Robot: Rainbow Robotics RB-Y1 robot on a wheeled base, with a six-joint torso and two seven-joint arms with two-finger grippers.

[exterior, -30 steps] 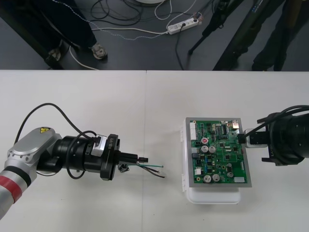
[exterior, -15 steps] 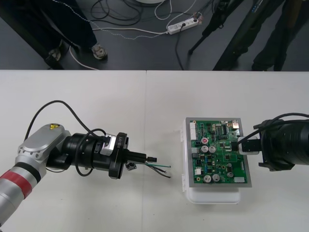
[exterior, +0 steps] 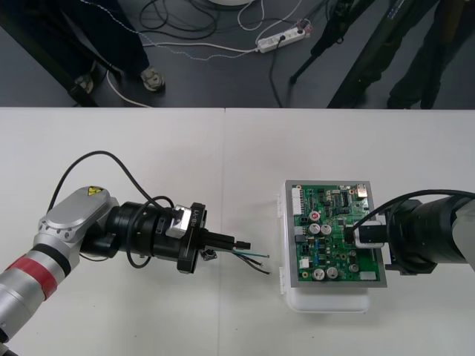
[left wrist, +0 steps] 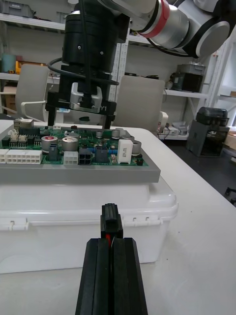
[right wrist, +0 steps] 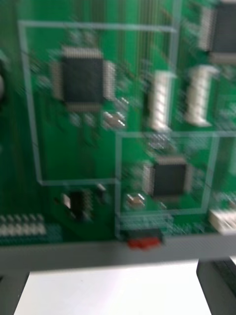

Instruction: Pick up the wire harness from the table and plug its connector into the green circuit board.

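Observation:
The green circuit board [exterior: 338, 233] sits on its white base [exterior: 326, 300] at the right of the table. My left gripper [exterior: 236, 243] hovers just left of the board, shut on the harness's black plug [left wrist: 110, 222], which pokes out past the fingertips towards the base. Red, black and green wires [exterior: 256, 259] trail below the fingers, and the metal socket [exterior: 207, 256] hangs under the gripper. My right gripper [exterior: 355, 236] is just off the board's right edge with its fingers [right wrist: 219, 283] standing far apart and nothing between them. In the left wrist view the right gripper [left wrist: 82, 115] stands behind the board [left wrist: 73, 145].
The white base [left wrist: 73, 216] rises as a wall straight ahead of the held plug. Bare table lies to the left of the board and behind it. Cables and a power strip [exterior: 282, 37] lie on the dark floor beyond the far edge.
My left gripper has carried the plug to the right, closer to the board. The right gripper has moved left to just off the board's right edge.

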